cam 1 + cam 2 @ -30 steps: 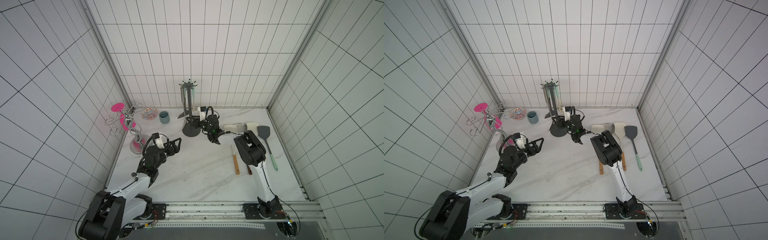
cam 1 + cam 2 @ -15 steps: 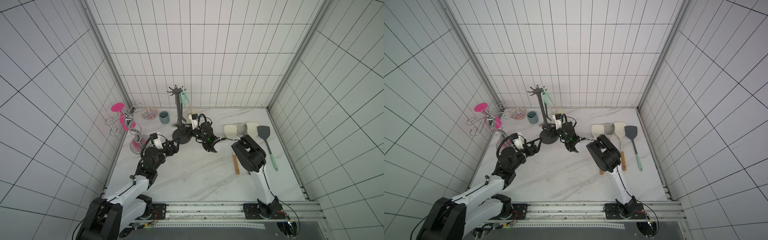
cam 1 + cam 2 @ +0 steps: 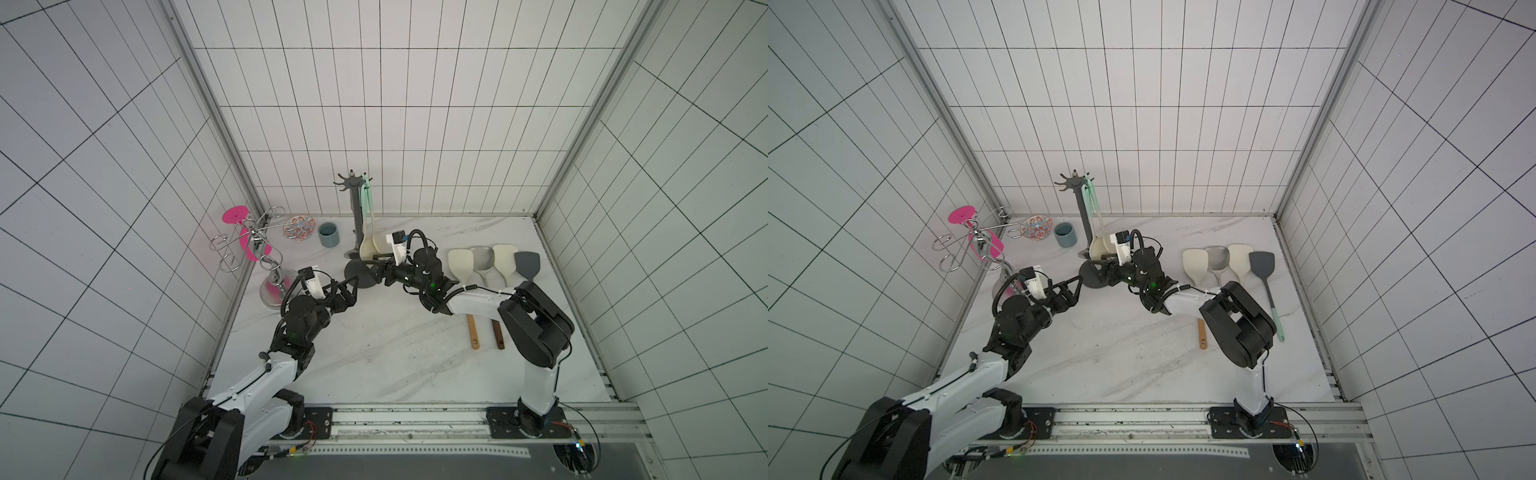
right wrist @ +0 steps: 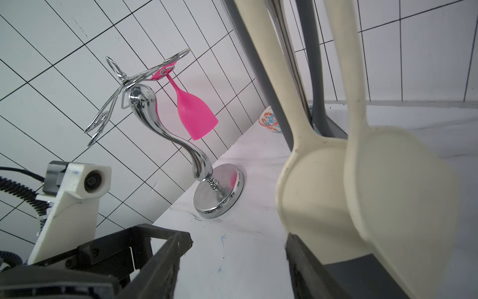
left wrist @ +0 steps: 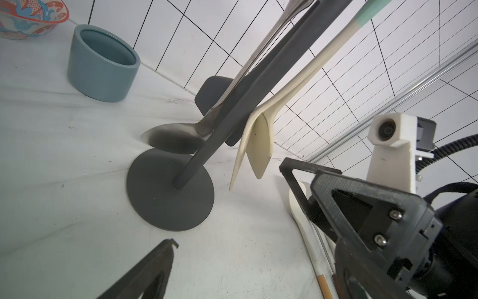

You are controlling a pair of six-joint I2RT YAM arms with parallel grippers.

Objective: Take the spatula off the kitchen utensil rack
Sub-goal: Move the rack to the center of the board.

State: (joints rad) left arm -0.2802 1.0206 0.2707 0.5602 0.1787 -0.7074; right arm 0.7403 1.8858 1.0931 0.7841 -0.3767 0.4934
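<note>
Hanging blade-down from the kitchen utensil rack (image 3: pixel 356 216), spatula (image 3: pixel 367 251) stands vertical; left gripper (image 3: pixel 354 291) gapes; right gripper (image 3: pixel 379 275) parted.

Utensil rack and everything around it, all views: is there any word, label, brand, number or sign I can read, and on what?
None: no text can be read in any view.
The kitchen utensil rack is plain dark grey and unmarked.
The patterned bowl bears red and blue ornament only, no letters.
The blue cup is plain.
</note>
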